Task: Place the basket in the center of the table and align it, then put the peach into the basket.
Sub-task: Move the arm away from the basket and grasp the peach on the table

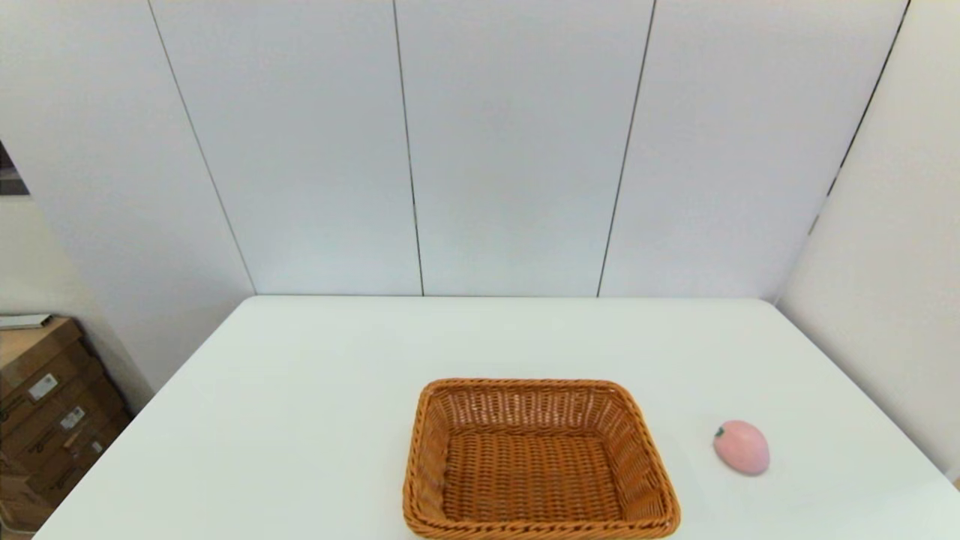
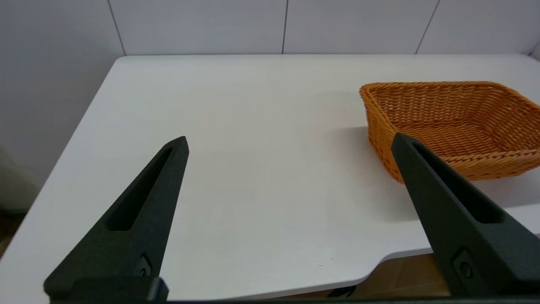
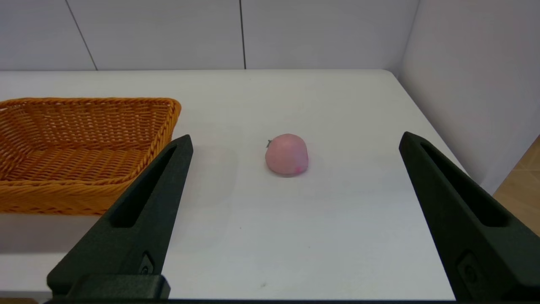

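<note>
Plainly white table [image 1: 315, 420] — panelled wall [image 1: 510, 150] behind, cardboard boxes [image 1: 52, 405] left.

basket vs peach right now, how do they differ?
The basket is a big rectangular orange-brown open weave; the peach is a small, smooth, pale-pink rounded fruit. The basket is empty and sits near the table's front edge; the peach lies apart on its right. Both rest on the table, ungripped.

We see a white panelled wall [image 1: 510, 150] split by thin dark seams. At far left we find stacked cardboard boxes [image 1: 45, 405] bearing small labels.
</note>
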Available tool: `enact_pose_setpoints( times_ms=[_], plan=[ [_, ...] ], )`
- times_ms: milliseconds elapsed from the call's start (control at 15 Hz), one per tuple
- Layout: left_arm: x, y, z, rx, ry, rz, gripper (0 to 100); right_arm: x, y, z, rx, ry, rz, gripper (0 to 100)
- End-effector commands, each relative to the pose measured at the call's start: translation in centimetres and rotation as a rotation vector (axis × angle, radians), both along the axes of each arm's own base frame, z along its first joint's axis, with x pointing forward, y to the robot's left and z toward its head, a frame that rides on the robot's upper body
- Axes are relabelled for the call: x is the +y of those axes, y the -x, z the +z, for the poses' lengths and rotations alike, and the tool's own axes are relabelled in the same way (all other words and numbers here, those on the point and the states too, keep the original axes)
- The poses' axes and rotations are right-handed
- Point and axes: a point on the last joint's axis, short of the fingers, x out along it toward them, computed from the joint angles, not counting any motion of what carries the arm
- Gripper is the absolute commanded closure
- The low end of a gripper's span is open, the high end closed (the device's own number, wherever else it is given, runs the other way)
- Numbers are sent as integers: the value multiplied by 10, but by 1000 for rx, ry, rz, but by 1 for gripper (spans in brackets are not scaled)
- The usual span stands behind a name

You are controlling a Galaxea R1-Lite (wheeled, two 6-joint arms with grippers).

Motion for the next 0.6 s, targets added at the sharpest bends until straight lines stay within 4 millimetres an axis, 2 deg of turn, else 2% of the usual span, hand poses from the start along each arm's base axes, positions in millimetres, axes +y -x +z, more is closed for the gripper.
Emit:
enact_pose_setpoints(
  times_ms=[67, 333, 467, 600],
  plan=[
    [3, 3, -12, -33, 17, 117, 0, 0, 0, 0, -1, 0, 1, 0],
    [5, -1, -14, -85, 30, 210, 0, 0, 1, 6, 14, 46, 18, 0],
    [5, -2, -15, -98, 5, 211, 0, 1, -6, 30, 181, 42, 29, 0],
    [5, -2, -19, -68, -25, 208, 0, 1, -33, 54, 348, 49, 31, 0]
  ],
)
